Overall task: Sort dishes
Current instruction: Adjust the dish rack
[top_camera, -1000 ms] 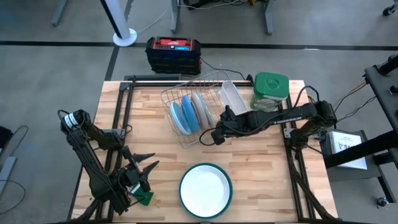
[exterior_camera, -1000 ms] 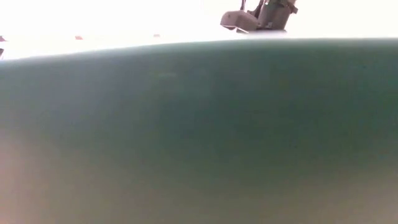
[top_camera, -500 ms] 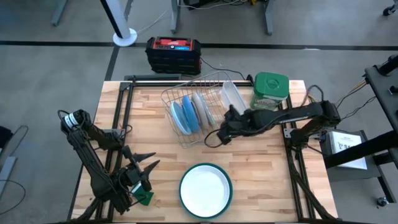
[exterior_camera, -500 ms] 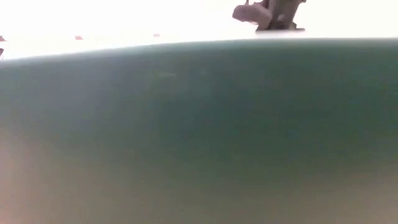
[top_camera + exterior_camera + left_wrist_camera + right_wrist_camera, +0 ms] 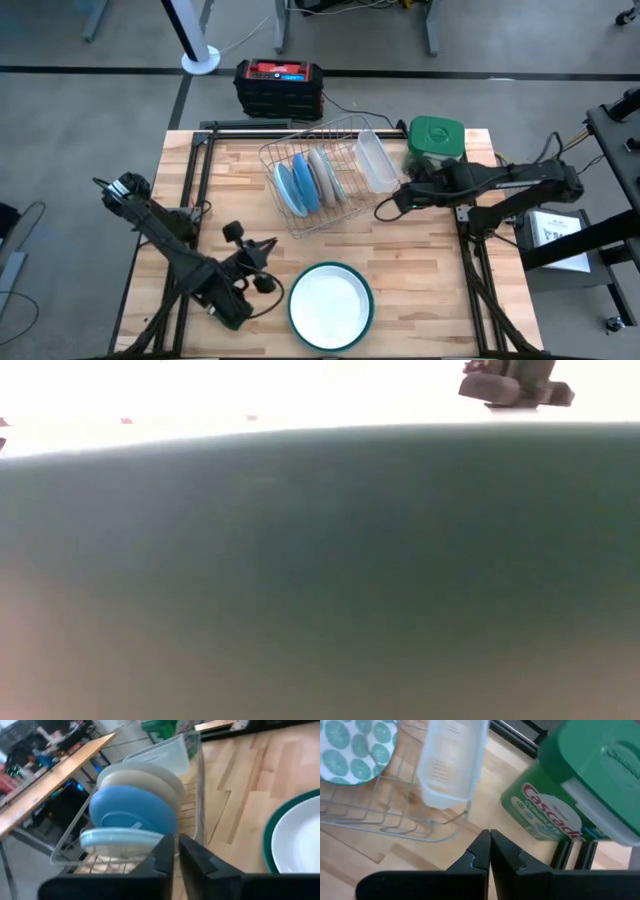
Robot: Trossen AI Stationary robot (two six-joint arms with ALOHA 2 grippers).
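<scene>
A large white plate with a teal-green rim [image 5: 330,305] lies flat near the table's front edge. Its teal side [image 5: 320,560] fills the low view. Light blue plates [image 5: 295,187] and cream plates [image 5: 325,175] stand on edge in a wire dish rack [image 5: 312,215]. My left gripper [image 5: 268,246] is shut and holds nothing. It hovers left of the large plate and points at the rack's plates [image 5: 132,812]. My right gripper [image 5: 383,211] is shut and holds nothing. It stands right of the rack.
A clear container [image 5: 375,160] hangs on the rack's right side, also seen in the right wrist view [image 5: 450,760]. A green-lidded detergent tub [image 5: 435,145] stands at the far right. A black and red box [image 5: 278,88] sits on the floor beyond the far edge. Bare wood lies between rack and large plate.
My left gripper has shut. It has swung from the near left corner toward the right and turned to face the rack. The green sponge beside it no longer shows. My right gripper, still shut, has drawn back from the rack toward the table's right edge.
</scene>
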